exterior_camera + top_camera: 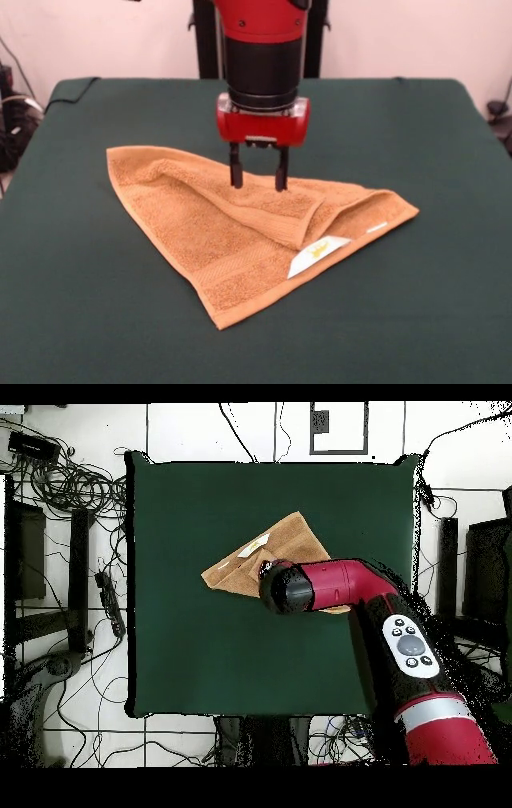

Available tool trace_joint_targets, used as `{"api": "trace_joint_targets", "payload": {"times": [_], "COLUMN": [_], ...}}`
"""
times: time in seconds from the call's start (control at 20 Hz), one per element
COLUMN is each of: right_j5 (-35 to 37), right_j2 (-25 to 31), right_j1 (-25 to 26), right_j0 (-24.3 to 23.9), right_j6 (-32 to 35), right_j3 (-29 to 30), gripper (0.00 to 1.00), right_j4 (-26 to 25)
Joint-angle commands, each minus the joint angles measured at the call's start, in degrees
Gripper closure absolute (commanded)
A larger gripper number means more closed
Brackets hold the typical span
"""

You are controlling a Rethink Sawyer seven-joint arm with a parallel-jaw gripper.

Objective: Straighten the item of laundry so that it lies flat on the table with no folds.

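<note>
Jaws stand parted, holding nothing, gripper (259, 178) tips hovering several centimetres above the folded-over layer of the towel (240, 228), which lies doubled into a triangle mid-table (448, 304). White label (318, 254) sits below and right of the jaws. Risk: pinching both layers drags the whole towel instead of unfolding.

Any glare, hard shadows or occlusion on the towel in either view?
Front view: even, soft light, no glare; the towel shows only faint shading under its fold, and the open gripper is sharp. Overhead view: the arm hides part of the towel; the green table looks flat and matte, without hotspots.
</note>
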Motion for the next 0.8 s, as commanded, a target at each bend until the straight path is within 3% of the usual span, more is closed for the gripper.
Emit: {"api": "trace_joint_targets", "payload": {"times": [0.05, 0.35, 0.5, 0.8], "right_j5": [8.7, 9.9, 8.9, 13.1], "right_j2": [11.4, 11.3, 15.4, 16.8], "right_j1": [2.5, 1.2, 2.0, 2.7], "right_j0": [-0.5, -0.9, -3.6, -3.5], "right_j6": [-25.0, -30.2, -36.8, -42.4], "right_j3": [0.6, 1.1, 2.2, 0.9], "gripper": [0.0, 0.0, 0.0, 0.0], "right_j4": [-4.2, -5.8, -6.8, -8.6]}}
